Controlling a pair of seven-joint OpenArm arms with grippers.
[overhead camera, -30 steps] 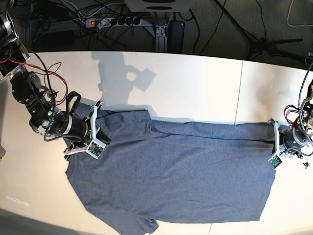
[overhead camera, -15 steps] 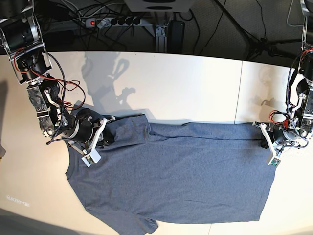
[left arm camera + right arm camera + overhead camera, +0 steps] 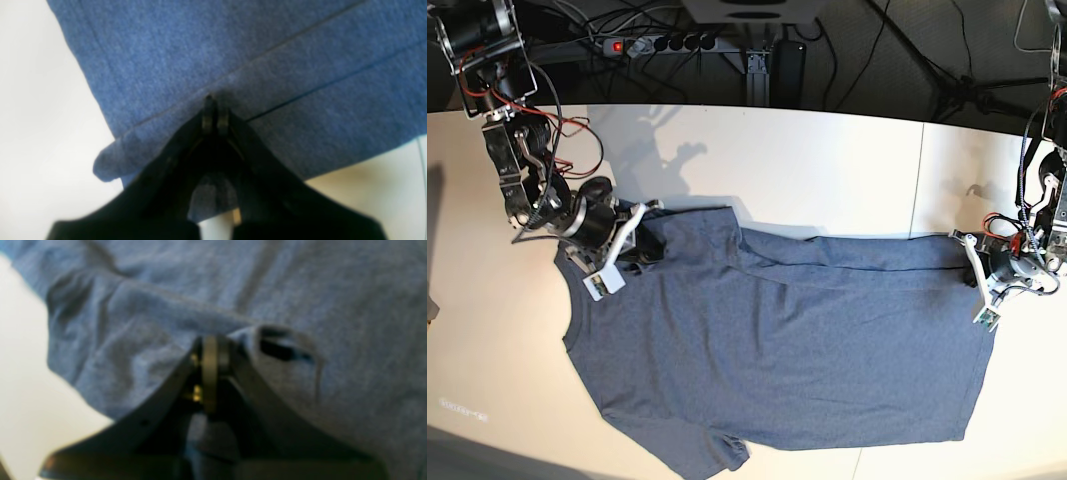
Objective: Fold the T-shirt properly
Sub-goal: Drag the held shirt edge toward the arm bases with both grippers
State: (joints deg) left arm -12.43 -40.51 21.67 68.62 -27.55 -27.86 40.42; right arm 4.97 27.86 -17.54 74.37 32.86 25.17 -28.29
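The T-shirt (image 3: 777, 350) lies spread on the white table (image 3: 827, 170), plain blue-grey side up; any lettering is out of sight, and its lower sleeve (image 3: 717, 458) runs close to the table's near edge. The top edge is folded over into a long doubled band (image 3: 867, 262) stretching from the shoulder to the hem. From the base view I cannot see either pair of fingertips; they are buried in cloth and hidden behind the wrist housings. At the hem end, the left gripper (image 3: 212, 111) has its jaws pressed together on the folded edge of the shirt, the fabric puckering at the tips; its arm (image 3: 1037, 215) rises steeply beside the table's edge. At the shoulder end, the right gripper (image 3: 210, 355) is likewise clamped on a bunched ridge of cloth, though that close view is blurred; its arm (image 3: 517, 160) slants down from the far corner, wrist tilted toward the shirt. Cables and a power strip (image 3: 662, 43) lie beyond the table.
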